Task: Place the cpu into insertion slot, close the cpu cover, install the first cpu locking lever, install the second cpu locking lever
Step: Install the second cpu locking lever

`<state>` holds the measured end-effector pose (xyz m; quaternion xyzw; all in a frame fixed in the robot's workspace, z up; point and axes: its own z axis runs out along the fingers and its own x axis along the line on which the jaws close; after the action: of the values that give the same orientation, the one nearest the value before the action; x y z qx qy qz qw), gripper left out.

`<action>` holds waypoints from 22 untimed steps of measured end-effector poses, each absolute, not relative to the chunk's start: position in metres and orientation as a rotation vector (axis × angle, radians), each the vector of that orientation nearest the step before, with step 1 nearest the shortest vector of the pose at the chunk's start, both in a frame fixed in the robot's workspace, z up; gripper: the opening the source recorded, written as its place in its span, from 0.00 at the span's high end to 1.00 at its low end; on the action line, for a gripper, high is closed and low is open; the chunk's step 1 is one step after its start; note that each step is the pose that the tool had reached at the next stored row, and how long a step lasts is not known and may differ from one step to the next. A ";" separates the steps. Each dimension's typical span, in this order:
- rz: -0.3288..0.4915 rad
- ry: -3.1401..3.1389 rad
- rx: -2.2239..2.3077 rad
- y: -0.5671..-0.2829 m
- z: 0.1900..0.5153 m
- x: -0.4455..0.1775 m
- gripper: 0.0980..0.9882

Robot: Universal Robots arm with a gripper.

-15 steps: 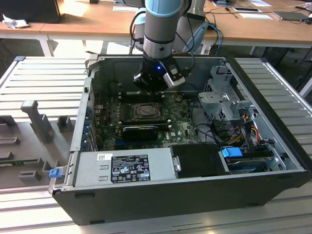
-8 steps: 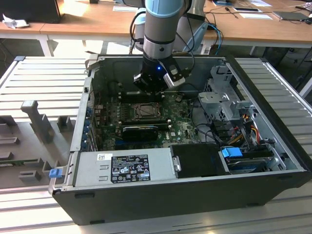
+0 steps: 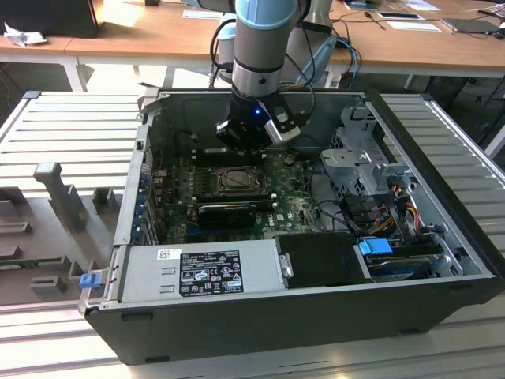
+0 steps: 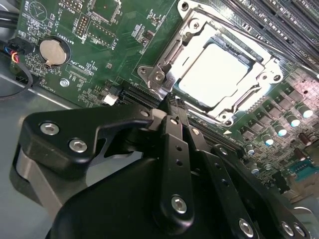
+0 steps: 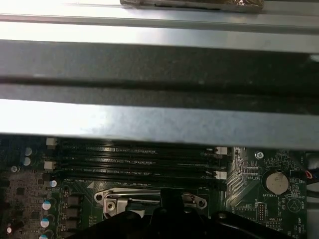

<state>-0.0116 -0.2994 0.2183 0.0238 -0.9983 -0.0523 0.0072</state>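
In the second wrist view the black gripper (image 4: 172, 107) hovers just beside the square black insertion slot (image 4: 219, 69), jaws together, holding nothing. The silver-grey square cpu (image 4: 212, 74) sits inside it under the closed dark metal cpu cover (image 4: 187, 30), on the green motherboard (image 4: 99, 45).

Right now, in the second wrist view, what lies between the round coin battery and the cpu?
In the second wrist view, green motherboard and the cpu cover's metal rim lie between coin battery and cpu.

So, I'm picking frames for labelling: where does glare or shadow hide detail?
In the second wrist view, glare washes the cpu top nearly white inside the cpu cover; the gripper is dark. In the first wrist view, bright bands on the case wall blow out. In the exterior view, the socket area sits in shadow.
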 end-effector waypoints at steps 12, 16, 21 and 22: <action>-0.163 -3.122 0.075 -0.303 0.218 -0.012 0.99; -0.163 -3.122 0.075 -0.304 0.218 -0.012 0.99; -0.164 -3.122 0.075 -0.305 0.222 -0.012 0.99; -0.164 -3.122 0.074 -0.305 0.224 -0.012 0.99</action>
<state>-0.0116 -0.3053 0.2241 0.0238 -0.9983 -0.0523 0.0073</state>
